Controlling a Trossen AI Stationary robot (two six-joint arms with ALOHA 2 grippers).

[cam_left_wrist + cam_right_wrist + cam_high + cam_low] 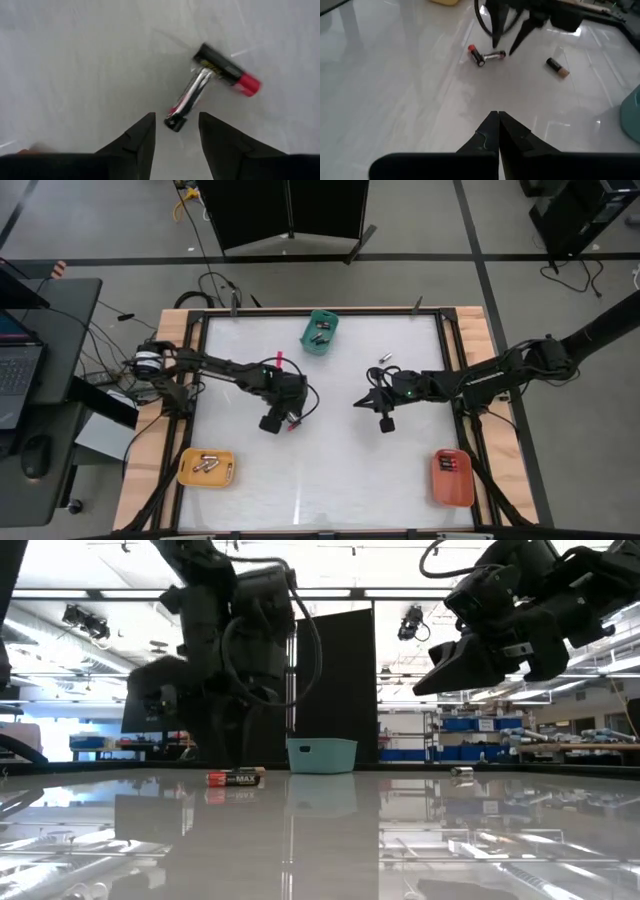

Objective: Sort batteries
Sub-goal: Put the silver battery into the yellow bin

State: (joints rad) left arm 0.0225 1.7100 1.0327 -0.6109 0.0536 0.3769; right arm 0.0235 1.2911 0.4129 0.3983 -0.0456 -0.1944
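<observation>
- Left gripper (176, 131): fingers spread, empty, just above two batteries touching at an angle near table centre: one black with a red end (227, 76), one slimmer and silvery (189, 100).
- Right gripper (498, 131): fingers pressed together, empty, raised right of centre.
- Teal tray (321, 332), yellow tray (206, 468) and orange tray (452, 477) each hold batteries.
- In the low view, the black battery's label reads "MAX".

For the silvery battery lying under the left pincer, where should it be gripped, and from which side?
Probably across its bare middle, from straight above. The silvery battery lies flat on the table, its far end touching the red-ended battery, so the middle and near end are the free parts. The left pincer hangs open just short of its near end.
</observation>
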